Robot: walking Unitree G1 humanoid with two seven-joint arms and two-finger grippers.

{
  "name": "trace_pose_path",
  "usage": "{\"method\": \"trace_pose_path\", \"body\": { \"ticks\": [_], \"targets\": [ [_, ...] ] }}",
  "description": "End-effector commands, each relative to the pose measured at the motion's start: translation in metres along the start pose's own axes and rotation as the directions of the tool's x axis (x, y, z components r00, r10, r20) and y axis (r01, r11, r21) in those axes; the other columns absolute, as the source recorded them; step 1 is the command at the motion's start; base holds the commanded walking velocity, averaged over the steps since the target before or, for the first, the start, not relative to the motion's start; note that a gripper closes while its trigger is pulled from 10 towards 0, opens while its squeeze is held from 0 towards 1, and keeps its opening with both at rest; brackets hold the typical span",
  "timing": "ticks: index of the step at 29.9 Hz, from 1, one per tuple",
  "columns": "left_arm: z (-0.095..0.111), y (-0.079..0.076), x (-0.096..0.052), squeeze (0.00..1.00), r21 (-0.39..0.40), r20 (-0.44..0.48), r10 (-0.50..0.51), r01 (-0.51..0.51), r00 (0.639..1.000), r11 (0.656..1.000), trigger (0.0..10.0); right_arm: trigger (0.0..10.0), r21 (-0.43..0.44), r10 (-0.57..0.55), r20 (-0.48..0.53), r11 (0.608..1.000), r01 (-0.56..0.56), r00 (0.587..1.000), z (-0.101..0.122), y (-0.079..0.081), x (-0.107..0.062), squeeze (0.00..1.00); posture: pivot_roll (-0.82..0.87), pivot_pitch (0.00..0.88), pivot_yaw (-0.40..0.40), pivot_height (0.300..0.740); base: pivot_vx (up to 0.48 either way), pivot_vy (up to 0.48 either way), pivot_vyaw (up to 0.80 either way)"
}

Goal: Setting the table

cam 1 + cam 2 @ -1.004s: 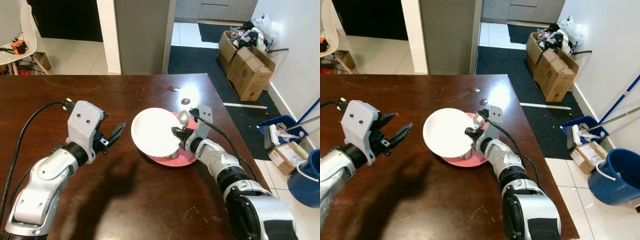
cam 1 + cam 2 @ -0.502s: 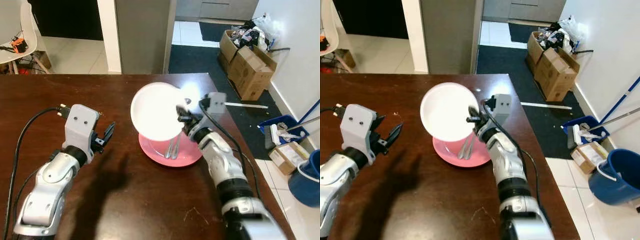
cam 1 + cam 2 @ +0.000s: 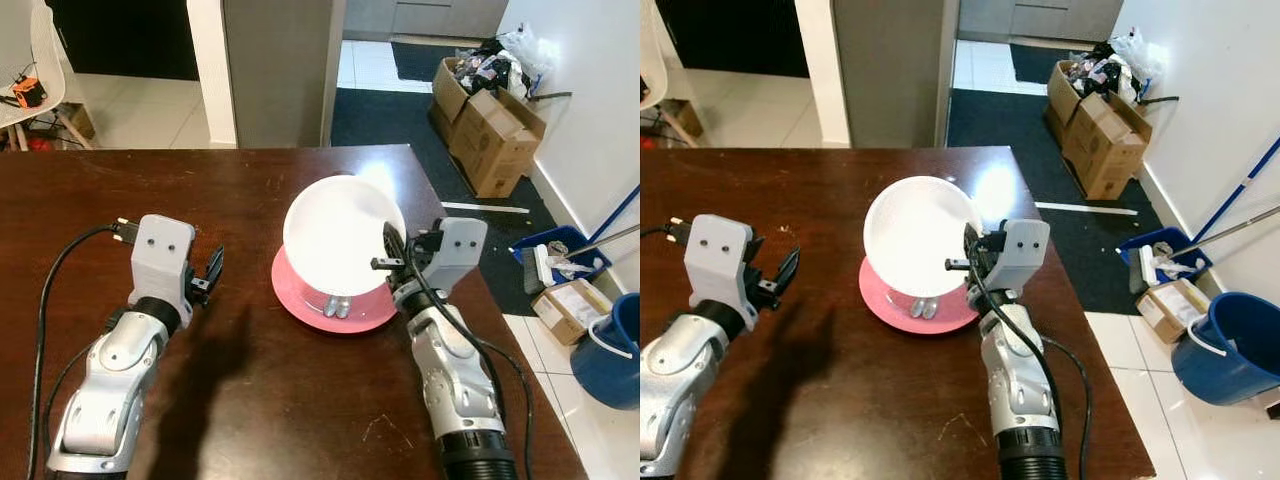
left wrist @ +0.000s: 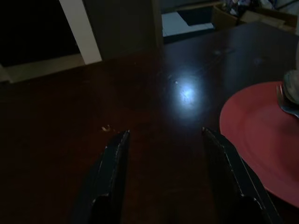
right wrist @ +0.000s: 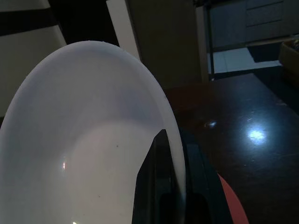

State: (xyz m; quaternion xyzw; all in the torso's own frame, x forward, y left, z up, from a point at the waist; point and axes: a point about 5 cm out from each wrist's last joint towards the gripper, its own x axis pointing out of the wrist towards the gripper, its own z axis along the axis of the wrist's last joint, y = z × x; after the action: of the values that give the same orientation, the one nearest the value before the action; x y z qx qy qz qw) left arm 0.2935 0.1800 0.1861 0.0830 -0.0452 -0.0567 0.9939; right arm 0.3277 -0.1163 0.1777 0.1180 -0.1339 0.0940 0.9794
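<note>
Right gripper [image 3: 392,262] pinches the rim of the white plate [image 3: 340,234], tilted above the pink plate [image 3: 300,300] on the table [image 3: 250,400]. Cutlery [image 3: 336,307] lies on the pink plate. Left gripper [image 4: 163,158] spread, hovering beside the pink plate.

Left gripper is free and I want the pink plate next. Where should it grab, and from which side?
Grip the pink plate at its bare rim on the robot's left, coming in low along the table with the open left gripper. The plate lies flat, so only its edge can be pinched. The cutlery and the tilted white plate held by the right gripper crowd its other side.
</note>
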Motion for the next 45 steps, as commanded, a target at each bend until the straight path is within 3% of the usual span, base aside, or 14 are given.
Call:
{"method": "trace_pose_path", "body": {
  "ticks": [1, 17, 45],
  "targets": [
    [-0.0073, -0.0018, -0.0022, 0.0, -0.003, -0.021, 0.015, -0.015, 1.0, 1.0, 10.0, 10.0, -0.018, -0.013, -0.02, 1.0, 0.013, 1.0, -0.0024, 0.0002, -0.0033, 0.0, 0.05, 0.054, 0.043, 0.74, 0.0, 0.0, 0.0],
    [-0.008, -0.005, -0.0043, 0.0, 0.002, -0.006, 0.016, -0.016, 1.0, 1.0, 10.0, 10.0, -0.045, -0.027, -0.033, 0.999, 0.025, 0.999, -0.0031, 0.005, -0.0047, 0.0, 0.05, 0.052, 0.038, 0.74, 0.0, 0.0, 0.0],
    [-0.0067, -0.004, -0.0039, 0.0, 0.006, 0.002, 0.019, -0.019, 1.0, 1.0, 10.0, 10.0, -0.057, -0.045, -0.054, 0.997, 0.042, 0.998, -0.0063, 0.002, -0.0042, 0.0, 0.05, 0.052, 0.04, 0.74, -0.298, 0.0, 0.0]
  ]
}}
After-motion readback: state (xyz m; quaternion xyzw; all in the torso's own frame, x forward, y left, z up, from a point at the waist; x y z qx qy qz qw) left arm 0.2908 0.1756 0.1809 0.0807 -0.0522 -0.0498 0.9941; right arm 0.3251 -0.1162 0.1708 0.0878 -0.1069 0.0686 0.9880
